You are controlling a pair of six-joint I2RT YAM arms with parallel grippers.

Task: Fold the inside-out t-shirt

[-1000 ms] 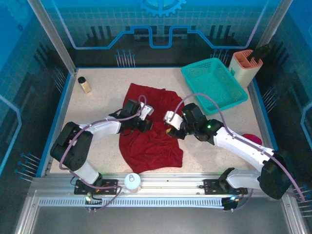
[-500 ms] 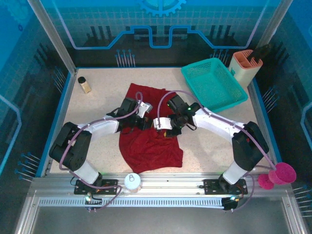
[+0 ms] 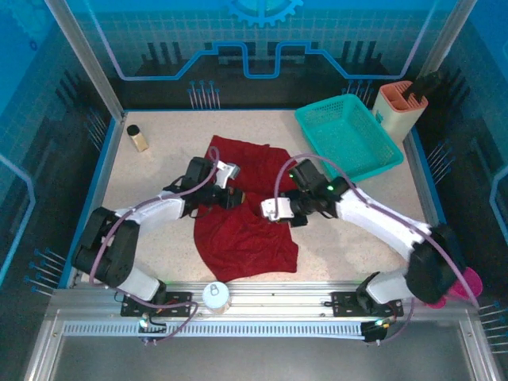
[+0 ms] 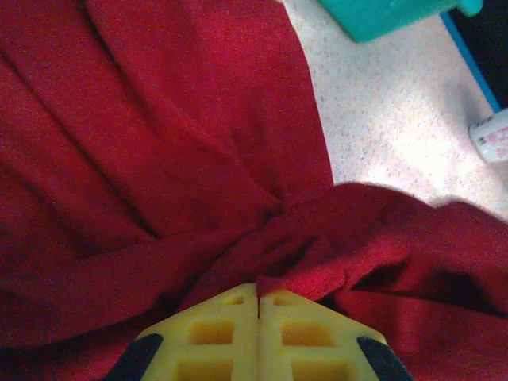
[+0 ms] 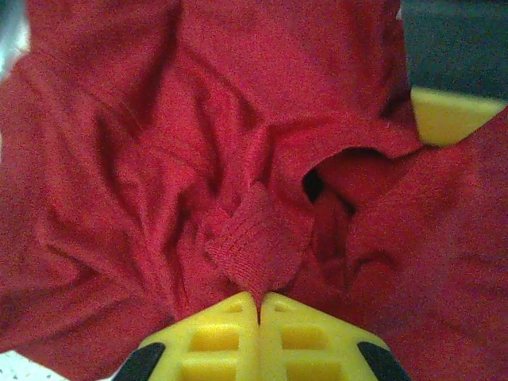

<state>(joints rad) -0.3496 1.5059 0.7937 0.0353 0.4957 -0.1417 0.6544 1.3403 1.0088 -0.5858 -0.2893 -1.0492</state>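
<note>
Two pinches hold the crumpled inside-out t-shirt point(image 3: 246, 230), lying mid-table with its long axis running far to near: left gripper point(image 4: 258, 292) clamped on a left-side fold, right gripper point(image 5: 259, 300) clamped on ribbed cloth opposite.

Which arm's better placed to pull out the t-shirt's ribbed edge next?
Likely right: the right claw is shut on the ribbed edge of the t-shirt, while the left claw pinches a plain fold.
</note>
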